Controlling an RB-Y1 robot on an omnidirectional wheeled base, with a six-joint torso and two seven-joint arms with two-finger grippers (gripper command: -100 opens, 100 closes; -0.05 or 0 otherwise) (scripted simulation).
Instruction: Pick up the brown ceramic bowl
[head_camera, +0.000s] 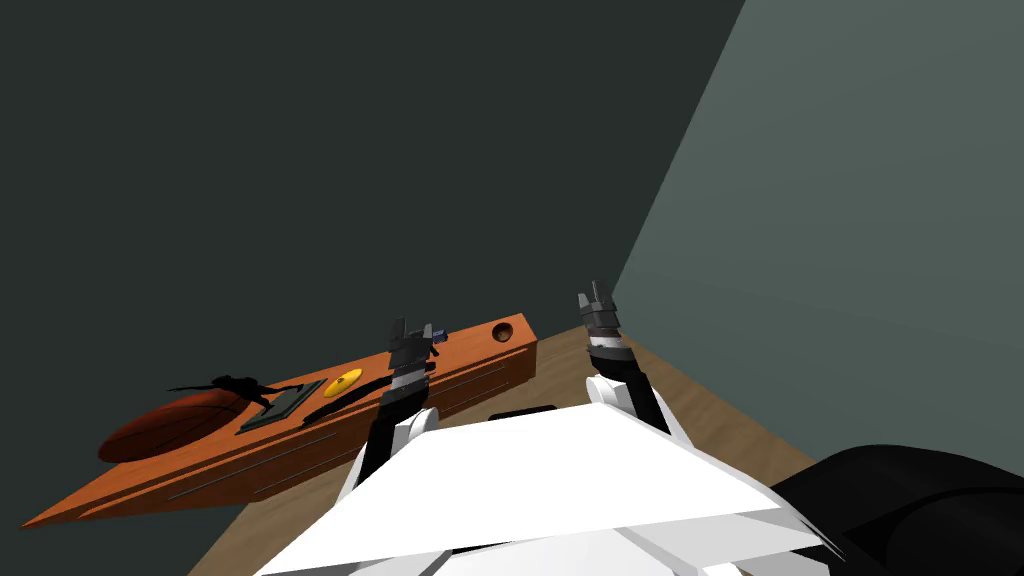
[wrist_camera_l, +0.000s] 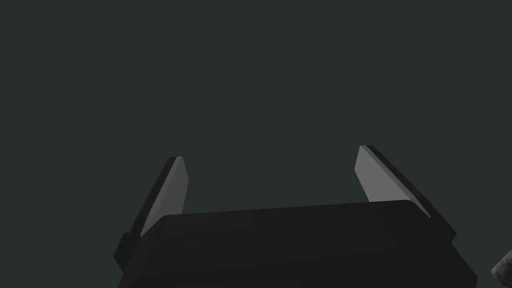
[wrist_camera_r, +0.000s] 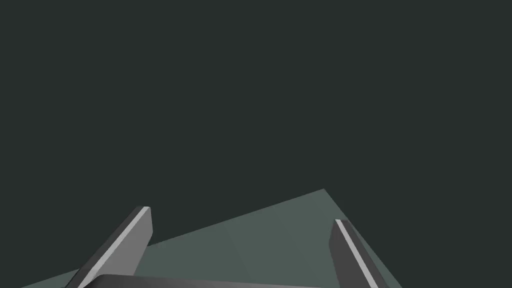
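— Both sets of jaws wide open?
— Both, and holding nothing. The left gripper (head_camera: 411, 333) hangs over the long orange-brown wooden tabletop (head_camera: 470, 352). The right gripper (head_camera: 597, 298) is up past the tabletop's end, above the pale wooden floor (head_camera: 715, 430).
— And the small round brown bowl (head_camera: 502, 331)?
— Upright at the tabletop's very end, between the two grippers as the head view has it, and touched by neither. Just beside the left gripper sits a small blue-and-white object (head_camera: 438, 338), too small to name.
— Anything else up there?
— A yellow disc (head_camera: 343, 381), a flat dark grey tray (head_camera: 280, 405), a black figure (head_camera: 235, 385) and a large dark red-brown oval shape (head_camera: 165, 428) toward the other end.
— The wrist views?
— They give the blade-like fingers (wrist_camera_l: 172, 192) plainly, spread apart before a dark grey-green wall (head_camera: 300, 150). The head view gives the bowl.
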